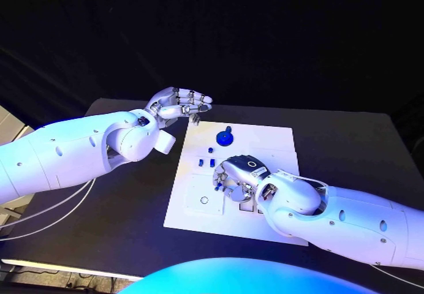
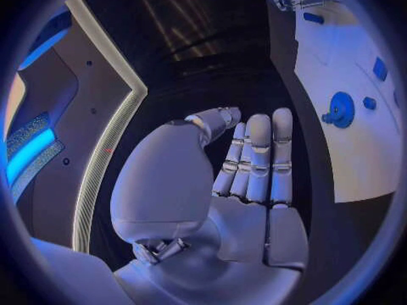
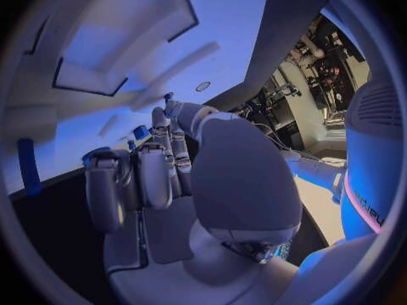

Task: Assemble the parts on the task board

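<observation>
- Right hand is held well above the middle of the white board, fingers bent downward toward its surface. The right wrist view shows the fingers curled well above the board with small blue pieces near the tips; whether one is pinched I cannot tell.
- Left hand hangs off the board's far left corner, over the black table. Fingers are extended side by side and the palm is bare in the left wrist view; it holds nothing.
- Round blue part stands on the far portion of the board, well apart from both hands. Two small blue pegs stand just beside the right hand, on its left side, and a smaller blue bit lies between them and the round part.
- Judgement: assembly appears partway at most. A round hole in the near left panel looks unfilled, and several blue pieces look loose or unseated.
- Remaining, as judged: seating the loose pieces in their recesses. The area beneath the right hand is hidden, so its state is unconfirmed.
</observation>
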`<state>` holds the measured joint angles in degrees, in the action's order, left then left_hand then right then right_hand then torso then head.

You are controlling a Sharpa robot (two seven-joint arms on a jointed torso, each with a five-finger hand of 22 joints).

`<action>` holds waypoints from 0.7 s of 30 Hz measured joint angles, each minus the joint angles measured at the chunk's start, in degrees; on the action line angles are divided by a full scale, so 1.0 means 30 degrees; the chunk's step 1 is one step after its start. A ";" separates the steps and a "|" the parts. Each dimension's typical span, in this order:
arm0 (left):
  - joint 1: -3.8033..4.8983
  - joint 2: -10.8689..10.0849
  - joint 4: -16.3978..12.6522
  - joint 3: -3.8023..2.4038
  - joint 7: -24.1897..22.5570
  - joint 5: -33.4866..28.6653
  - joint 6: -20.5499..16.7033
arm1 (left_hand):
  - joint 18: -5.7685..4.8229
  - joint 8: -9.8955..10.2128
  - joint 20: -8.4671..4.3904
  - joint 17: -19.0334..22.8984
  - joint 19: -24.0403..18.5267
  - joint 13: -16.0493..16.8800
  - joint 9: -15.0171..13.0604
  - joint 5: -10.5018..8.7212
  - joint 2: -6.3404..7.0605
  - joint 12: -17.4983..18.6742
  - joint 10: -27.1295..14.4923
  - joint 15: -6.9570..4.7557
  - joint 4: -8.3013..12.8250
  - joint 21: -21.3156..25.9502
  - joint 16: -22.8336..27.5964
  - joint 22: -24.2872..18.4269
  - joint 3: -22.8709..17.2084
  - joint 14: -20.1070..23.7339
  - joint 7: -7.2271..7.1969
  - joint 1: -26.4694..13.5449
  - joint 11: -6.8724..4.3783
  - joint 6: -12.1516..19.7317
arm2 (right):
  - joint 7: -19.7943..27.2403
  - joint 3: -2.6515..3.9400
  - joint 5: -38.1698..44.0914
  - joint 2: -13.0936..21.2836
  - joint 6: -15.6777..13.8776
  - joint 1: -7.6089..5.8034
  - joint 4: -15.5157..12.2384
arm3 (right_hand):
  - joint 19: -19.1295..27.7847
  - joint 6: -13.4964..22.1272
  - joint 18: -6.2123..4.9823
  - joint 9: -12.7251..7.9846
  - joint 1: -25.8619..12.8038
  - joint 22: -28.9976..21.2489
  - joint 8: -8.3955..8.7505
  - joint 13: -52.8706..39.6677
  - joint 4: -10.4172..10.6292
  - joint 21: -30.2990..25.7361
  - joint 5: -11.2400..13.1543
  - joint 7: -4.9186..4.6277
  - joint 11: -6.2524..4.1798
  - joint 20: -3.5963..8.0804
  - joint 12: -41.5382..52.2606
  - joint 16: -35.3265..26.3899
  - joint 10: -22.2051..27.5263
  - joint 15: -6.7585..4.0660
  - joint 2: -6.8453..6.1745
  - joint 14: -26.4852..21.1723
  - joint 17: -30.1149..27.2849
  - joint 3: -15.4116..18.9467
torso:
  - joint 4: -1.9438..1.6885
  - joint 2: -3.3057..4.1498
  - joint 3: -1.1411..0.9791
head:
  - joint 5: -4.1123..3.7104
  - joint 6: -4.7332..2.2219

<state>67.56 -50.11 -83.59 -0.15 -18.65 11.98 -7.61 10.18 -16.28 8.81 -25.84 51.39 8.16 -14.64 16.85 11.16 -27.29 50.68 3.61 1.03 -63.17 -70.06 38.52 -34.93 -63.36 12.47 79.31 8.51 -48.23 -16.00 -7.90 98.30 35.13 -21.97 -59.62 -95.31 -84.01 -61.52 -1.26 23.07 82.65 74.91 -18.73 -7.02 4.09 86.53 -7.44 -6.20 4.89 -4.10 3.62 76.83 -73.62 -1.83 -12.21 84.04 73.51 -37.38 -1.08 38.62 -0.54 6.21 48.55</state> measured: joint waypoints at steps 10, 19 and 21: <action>0.0003 0.0007 0.0007 -0.0002 0.0027 0.0003 0.0003 | 0.0000 0.0000 0.0000 0.0000 0.0001 0.0000 0.0000 0.0000 0.0000 0.0000 0.0000 0.0000 0.0000 0.0000 0.0001 -0.0001 0.0000 0.0000 0.0000 0.0000 -0.0001 0.0000 | -0.0056 -0.0002 0.0092 -0.0183 0.0273 0.0018 0.0174 | 0.0000 0.0004 -0.0001 0.0027 -0.0006 -0.0002 0.0002 -0.0139 0.0001 0.0000 0.0013 0.0004 0.0000 0.0000 0.0043 0.0000 0.0000 0.0026 0.0008 0.0026 -0.0029 0.0002 | -0.0002 -0.0002 0.0013 | -0.0004 0.0024; -0.0001 0.0000 -0.0001 0.0002 0.0055 0.0011 0.0005 | -0.0001 0.0000 0.0000 -0.0001 0.0000 0.0000 -0.0001 0.0000 0.0000 -0.0006 0.0000 -0.0001 -0.0001 0.0001 0.0002 -0.0002 -0.0001 -0.0001 0.0000 0.0000 0.0000 0.0000 | -0.0247 0.0003 0.0362 -0.0374 0.0629 -0.0007 0.0255 | 0.0000 0.0065 -0.0001 0.0114 -0.0128 -0.0003 0.0069 -0.0388 -0.0063 -0.0134 -0.0510 0.0062 0.0000 0.0000 0.0043 0.0000 0.0000 0.0029 0.0117 0.0028 -0.0171 -0.0045 | -0.0002 -0.0004 0.0024 | -0.0004 0.0044; -0.0001 -0.0005 -0.0003 0.0002 0.0062 0.0016 0.0005 | 0.0000 0.0000 0.0000 0.0000 0.0000 0.0000 -0.0001 0.0000 0.0000 -0.0077 0.0001 -0.0001 -0.0001 0.0001 0.0002 -0.0003 -0.0001 -0.0001 0.0000 0.0000 0.0000 0.0000 | -0.0263 0.0000 0.0411 -0.0394 0.0674 -0.0008 0.0268 | 0.0000 0.0059 -0.0001 0.0323 -0.0703 -0.0003 0.0045 -0.0537 -0.0111 -0.0267 -0.1562 0.0056 0.0000 0.0000 0.0045 -0.0001 -0.0001 0.0029 0.0070 0.0028 -0.0255 0.0370 | -0.0002 -0.0004 0.0024 | -0.0004 0.0048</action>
<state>67.56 -50.12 -83.60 -0.14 -18.46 12.02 -7.60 10.18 -16.28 8.81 -25.84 51.39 8.16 -14.65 16.85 11.16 -27.52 50.68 3.60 1.03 -63.17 -70.05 38.52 -34.93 -63.36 12.47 79.31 8.51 -48.23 -16.79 -7.90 99.54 33.95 -19.95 -59.65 -94.51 -84.01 -61.34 -1.26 24.04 80.54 74.90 -18.59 -8.63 3.76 85.73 -12.13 -6.03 4.89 -4.10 3.76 76.83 -73.63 -1.74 -12.00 84.12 72.74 -36.27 -1.09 38.61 -0.47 6.20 48.70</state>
